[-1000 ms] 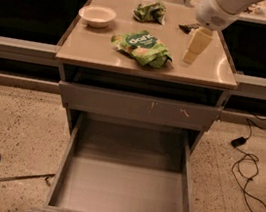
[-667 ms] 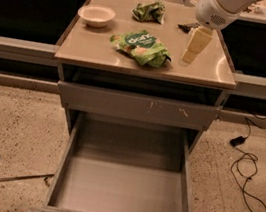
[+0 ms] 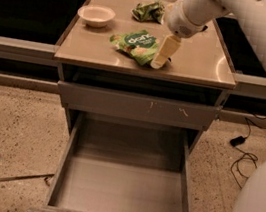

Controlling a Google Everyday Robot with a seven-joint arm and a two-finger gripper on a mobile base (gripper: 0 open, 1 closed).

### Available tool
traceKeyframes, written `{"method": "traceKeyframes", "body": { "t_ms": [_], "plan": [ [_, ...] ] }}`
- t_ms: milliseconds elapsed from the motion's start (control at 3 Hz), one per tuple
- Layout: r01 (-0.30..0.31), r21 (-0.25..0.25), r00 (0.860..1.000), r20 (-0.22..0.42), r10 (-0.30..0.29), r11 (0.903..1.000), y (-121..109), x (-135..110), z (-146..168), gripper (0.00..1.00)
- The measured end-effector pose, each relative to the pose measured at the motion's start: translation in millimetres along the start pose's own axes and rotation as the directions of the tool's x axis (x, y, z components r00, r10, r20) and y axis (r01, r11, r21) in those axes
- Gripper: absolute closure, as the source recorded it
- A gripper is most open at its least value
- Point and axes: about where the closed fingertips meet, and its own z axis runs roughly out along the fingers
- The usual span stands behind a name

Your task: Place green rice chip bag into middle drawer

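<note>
In your camera view the gripper is over the cabinet top, at the right end of the green rice chip bag. Its pale tip points downward at the bag's right edge; you cannot tell whether it meets the bag, the surface just beside it, or neither. Nor can you tell from this angle whether the claw is open, closed or gripping the bag. The white arm reaches in from the upper right.

The bag lies flat on the cabinet top, near the middle and towards the front edge, with its dark oval and white lettering facing up. Behind it, near the back edge, you see a smaller crumpled green wrapper, apart from the bag. A white bowl stands upright at the back left, well apart from both.

Below the top, the upper drawer is shut, and its grey front panel carries pale scratch marks. Under that the middle drawer is pulled far out towards you, showing a plain grey floor and straight side walls.

On the speckled floor to the right a black cable loops near the cabinet. To the left a thin metal rod lies at a slant. The robot's white body fills the lower right corner
</note>
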Motion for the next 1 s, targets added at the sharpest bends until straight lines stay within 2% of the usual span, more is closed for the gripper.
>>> {"method": "traceKeyframes", "body": {
  "t_ms": [333, 667, 1000],
  "plan": [
    [0.008, -0.023, 0.997, 0.071, -0.007, 0.9997, 4.3, -29.7, 61.2, 0.0],
    [0.01, -0.08, 0.997, 0.072, -0.004, 0.9968, 11.4, -39.3, 103.0, 0.19],
    [0.011, -0.085, 0.997, 0.072, -0.005, 0.9963, 12.7, -39.9, 105.8, 0.41]
  ]
}}
